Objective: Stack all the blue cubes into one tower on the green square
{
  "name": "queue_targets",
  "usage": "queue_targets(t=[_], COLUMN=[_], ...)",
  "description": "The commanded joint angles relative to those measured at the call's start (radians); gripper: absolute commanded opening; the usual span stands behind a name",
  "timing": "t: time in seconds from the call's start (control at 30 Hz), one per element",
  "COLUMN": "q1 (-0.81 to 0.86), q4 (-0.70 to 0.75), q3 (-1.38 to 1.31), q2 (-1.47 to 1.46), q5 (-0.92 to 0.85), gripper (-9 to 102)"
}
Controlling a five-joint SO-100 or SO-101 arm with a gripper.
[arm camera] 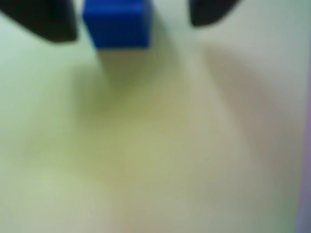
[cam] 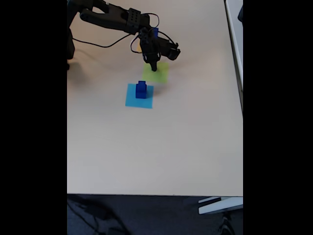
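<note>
Blue cubes are being counted as follows. In the fixed view, two dark blue cubes [cam: 141, 90] are being shown stacked, a smaller one on a larger one, on one flat light blue square [cam: 139, 96] near the middle of the table [cam: 156, 147]. Whether further cubes are included in that stack cannot be told at this size. One more blue item [cam: 155, 33] is being shown high on the arm [cam: 115, 18], near the wrist; whether it is a cube cannot be told.

In the wrist view, one blue cube [arm camera: 118, 23] is being shown at the top edge, between the two dark fingers [arm camera: 48, 22] of the gripper [arm camera: 133, 22]. The fingers are being held spread wider than the cube, with a gap visible on the right side; contact on the left side cannot be told because of blur. The cube is being shown resting on a pale yellow-green surface, which is heavily blurred.

One green square [cam: 156, 72] is being shown in the fixed view, just beyond the light blue square and apart from it. The gripper [cam: 154, 67] is being pointed downward over the green square. One small orange-yellow patch [cam: 139, 49] is being partly hidden behind the arm. One black cable [cam: 98, 45] is being shown trailing from the arm across the table.
</note>
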Motion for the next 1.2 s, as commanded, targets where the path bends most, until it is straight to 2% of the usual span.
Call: queue_targets(t=[0.0,1.17], q1=[0.011,0.021], q4=[0.009,0.011], q3=[-0.002,-0.046], q2=[0.110,0.147], q5=[-0.006,-0.034], gripper=[9,0])
